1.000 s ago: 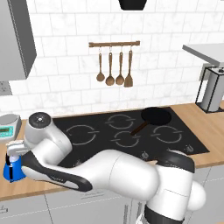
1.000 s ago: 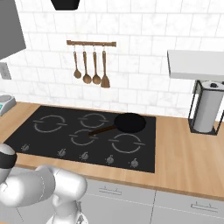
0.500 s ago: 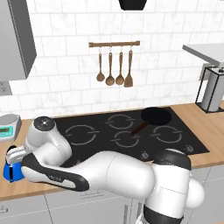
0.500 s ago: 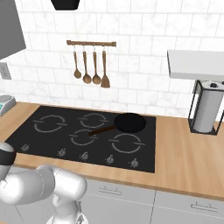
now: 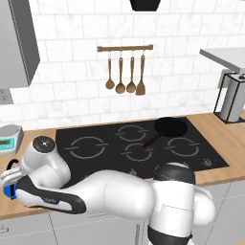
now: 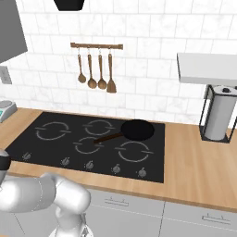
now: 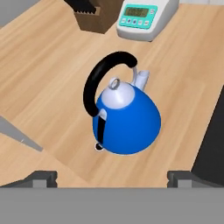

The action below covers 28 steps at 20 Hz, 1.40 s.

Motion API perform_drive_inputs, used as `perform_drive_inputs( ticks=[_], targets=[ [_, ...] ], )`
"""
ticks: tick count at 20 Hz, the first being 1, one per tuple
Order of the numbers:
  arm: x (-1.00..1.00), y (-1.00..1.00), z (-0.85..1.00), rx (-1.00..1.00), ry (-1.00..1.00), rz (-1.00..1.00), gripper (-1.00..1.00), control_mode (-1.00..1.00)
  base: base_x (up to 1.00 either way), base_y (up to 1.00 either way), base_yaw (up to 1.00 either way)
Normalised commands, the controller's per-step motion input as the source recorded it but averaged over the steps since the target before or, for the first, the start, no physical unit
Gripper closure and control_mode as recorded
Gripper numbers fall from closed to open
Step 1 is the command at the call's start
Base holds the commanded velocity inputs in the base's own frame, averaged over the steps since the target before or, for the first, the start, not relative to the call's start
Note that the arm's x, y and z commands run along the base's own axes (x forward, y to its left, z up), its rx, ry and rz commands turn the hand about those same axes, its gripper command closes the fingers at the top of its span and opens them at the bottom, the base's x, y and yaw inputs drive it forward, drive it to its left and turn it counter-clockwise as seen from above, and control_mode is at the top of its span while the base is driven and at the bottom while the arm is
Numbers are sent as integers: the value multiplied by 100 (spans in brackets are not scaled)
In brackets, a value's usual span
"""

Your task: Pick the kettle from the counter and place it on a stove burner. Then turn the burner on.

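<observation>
Hand view first: the kettle [image 7: 127, 118] sits upright on the counter [image 7: 48, 65], dead ahead of the gripper [image 7: 112, 177], centred between the two fingertips [image 7: 41, 177] that poke up at the bottom edge. The jaws stand wide apart, nothing between them — no contact with the kettle yet, and bare wood shows between its base and the tips.

Here is the relation that matters. The black handle [image 7: 103, 74] arches over the pale lid, and in this view its arc runs from near-left, where it meets the body, up and away to the right toward the spout [image 7: 141, 78]. So the handle's line lies at a slant to the line joining the two fingers, neither square across it nor along it. My read: closing on that handle calls for the hand to go forward and down over the lid, perhaps with some roll so the fingers sit on either side of the arch.

A scale [image 7: 146, 17] sits beyond the kettle, well apart from it, with a dark block [image 7: 94, 15] beside that.

From the left base view, the kettle [image 5: 9, 189] is a sliver of blue at the counter's left end, left of the cooktop [image 5: 201, 153], with the arm bent over it. The big burner [image 5: 87, 147] is the nearest ring to it, and a pan [image 5: 171, 127] sits at the far side of the glass.

Nothing lifted yet.
</observation>
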Motion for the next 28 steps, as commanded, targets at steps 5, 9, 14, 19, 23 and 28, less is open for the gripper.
perform_drive_inputs(
  ticks=[5,9,14,19,23,28],
  targets=[
    [2,10,0,0,0,0,-100,-100,0,0,0],
    [9,10,-1,0,1,0,-100,-100,0,0,0],
    [4,26,-12,0,1,0,-100,-100,0,0,0],
    [0,15,-5,0,0,-5,-100,-100,0,0,0],
    [0,6,-4,0,0,-9,-100,-100,0,0,0],
    [1,10,-8,0,0,-10,-100,-100,0,0,0]
  ],
)
